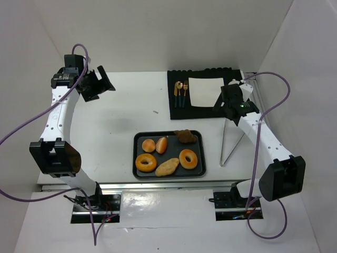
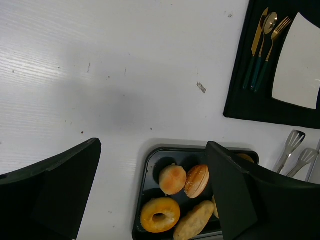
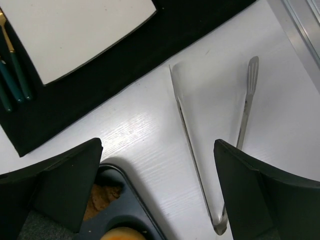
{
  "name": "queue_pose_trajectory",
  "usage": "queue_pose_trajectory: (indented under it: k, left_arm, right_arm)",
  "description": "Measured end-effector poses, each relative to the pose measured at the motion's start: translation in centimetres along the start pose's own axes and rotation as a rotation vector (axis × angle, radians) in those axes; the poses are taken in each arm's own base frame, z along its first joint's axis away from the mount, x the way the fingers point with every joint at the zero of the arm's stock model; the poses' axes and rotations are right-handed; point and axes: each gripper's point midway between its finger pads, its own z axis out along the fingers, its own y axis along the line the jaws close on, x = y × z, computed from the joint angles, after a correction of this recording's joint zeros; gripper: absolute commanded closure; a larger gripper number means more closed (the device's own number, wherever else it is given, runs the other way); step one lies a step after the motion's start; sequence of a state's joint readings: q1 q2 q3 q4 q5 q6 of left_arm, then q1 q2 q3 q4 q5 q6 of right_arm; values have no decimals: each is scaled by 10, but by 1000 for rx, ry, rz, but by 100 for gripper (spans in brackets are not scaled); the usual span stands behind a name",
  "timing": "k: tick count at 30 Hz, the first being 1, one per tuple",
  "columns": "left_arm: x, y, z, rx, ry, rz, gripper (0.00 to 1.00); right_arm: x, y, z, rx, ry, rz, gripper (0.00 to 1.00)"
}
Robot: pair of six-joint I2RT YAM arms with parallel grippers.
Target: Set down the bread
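Closest to the arm bases, a dark tray (image 1: 168, 176) was parked on the white counter (image 1: 118, 116), approx. centre. In its near row, a glazed bagel (image 1: 146, 162) was laid on the left, an oblong roll (image 1: 167, 167) in the middle and a second bagel (image 1: 188, 158) on the right. The bread was found in the far row, left side: a round bun (image 1: 149, 145) and an oval bun (image 1: 161, 144), side by side and touching, w/ the oval one tipped up on edge. A dark lumpy pastry (image 1: 185, 136) was tucked into the tray's far-right corner. So both buns were sat on the tray, gripped by nothing.

Just right of the tray, metal tongs (image 1: 225, 142) were laid flat on the counter, legs splayed, hinge end toward the near edge.

Further back, the right end effector (image 3: 157, 145) was held over the near-right corner of a black mat (image 1: 202, 112), by the tongs' tips; its fingers were spread wide, nothing pinched. On the mat, a white square plate (image 1: 205, 90) was set, w/ gold-and-teal cutlery (image 1: 181, 92) lined up to its left.

The left end effector (image 2: 152, 147) was raised at the far left, well apart from the tray, also spread wide and empty.
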State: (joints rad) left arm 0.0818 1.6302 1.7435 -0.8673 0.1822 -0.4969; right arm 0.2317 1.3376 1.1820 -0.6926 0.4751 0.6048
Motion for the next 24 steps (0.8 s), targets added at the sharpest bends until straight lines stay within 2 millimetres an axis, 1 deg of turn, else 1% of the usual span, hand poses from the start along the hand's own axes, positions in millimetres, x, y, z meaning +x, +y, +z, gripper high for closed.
queue_pose_trajectory:
  k: [4, 9, 11, 14, 19, 21, 24]
  left_arm:
    - [1, 1, 3, -3, 8, -2, 1]
    - [1, 1, 3, -2, 9, -2, 1]
    - [1, 1, 3, -1, 10, -2, 1]
    - [2, 1, 5, -2, 13, -3, 1]
    - [3, 1, 6, 0, 19, -4, 1]
    - [3, 1, 6, 0, 19, -4, 1]
    - [3, 1, 7, 0, 21, -4, 1]
  right_arm:
    - [7, -10, 5, 27, 10, -1, 0]
    - [28, -36, 12, 73, 53, 26, 0]
    - [41, -46, 12, 73, 83, 49, 0]
    - [65, -57, 11, 60, 143, 70, 0]
    - [114, -63, 11, 18, 278, 54, 0]
    - [129, -65, 11, 10, 325, 46, 0]
    - [136, -68, 11, 20, 347, 45, 0]
